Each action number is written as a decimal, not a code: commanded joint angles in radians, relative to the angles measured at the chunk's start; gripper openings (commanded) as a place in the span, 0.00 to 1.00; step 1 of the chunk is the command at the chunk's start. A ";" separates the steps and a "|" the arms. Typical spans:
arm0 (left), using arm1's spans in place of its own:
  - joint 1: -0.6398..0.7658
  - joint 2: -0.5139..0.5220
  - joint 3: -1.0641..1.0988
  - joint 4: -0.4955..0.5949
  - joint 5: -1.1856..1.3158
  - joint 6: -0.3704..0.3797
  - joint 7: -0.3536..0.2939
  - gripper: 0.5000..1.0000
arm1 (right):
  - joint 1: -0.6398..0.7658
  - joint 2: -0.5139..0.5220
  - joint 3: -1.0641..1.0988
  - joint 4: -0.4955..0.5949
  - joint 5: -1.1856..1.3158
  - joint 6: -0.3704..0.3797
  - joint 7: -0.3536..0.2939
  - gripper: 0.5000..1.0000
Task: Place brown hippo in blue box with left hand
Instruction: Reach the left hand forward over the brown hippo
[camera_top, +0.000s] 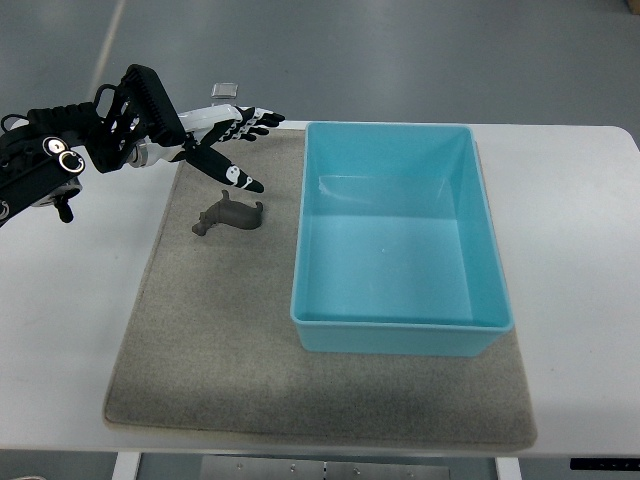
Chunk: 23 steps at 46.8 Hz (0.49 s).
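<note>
1 white tabletop carries everything we record at this station. Nearest the camera lies the front edge of a grey felt mat, which covers most of the tabletop's middle and left. On the mat's right half stands the blue box, an open rectangular bin; we see nothing inside it, and its near wall sits well back from the mat's front edge. Further back and to the left of the box, the brown hippo lies on the mat, apart from the box wall and untouched. Just beyond the hippo we note the left hand, its arm entering from the picture's left edge. The fingers are spread wide and extended, grasping nothing; the thumb points down toward the hippo, its tip just above and behind the toy without contact. The remaining fingers reach out toward the box's far left corner. At the far edge, beyond the fingertips, a small clear square object rests on the floor.
</note>
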 joint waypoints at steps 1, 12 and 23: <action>-0.002 0.004 0.000 -0.006 0.090 -0.001 0.000 1.00 | 0.000 0.000 0.000 0.000 0.000 0.000 0.000 0.87; -0.002 0.013 0.000 -0.043 0.280 0.007 0.000 0.99 | 0.000 0.000 0.000 0.000 0.000 0.000 0.000 0.87; 0.005 0.012 0.008 -0.045 0.410 0.019 0.000 0.99 | 0.001 0.000 0.000 0.000 0.000 0.000 0.000 0.87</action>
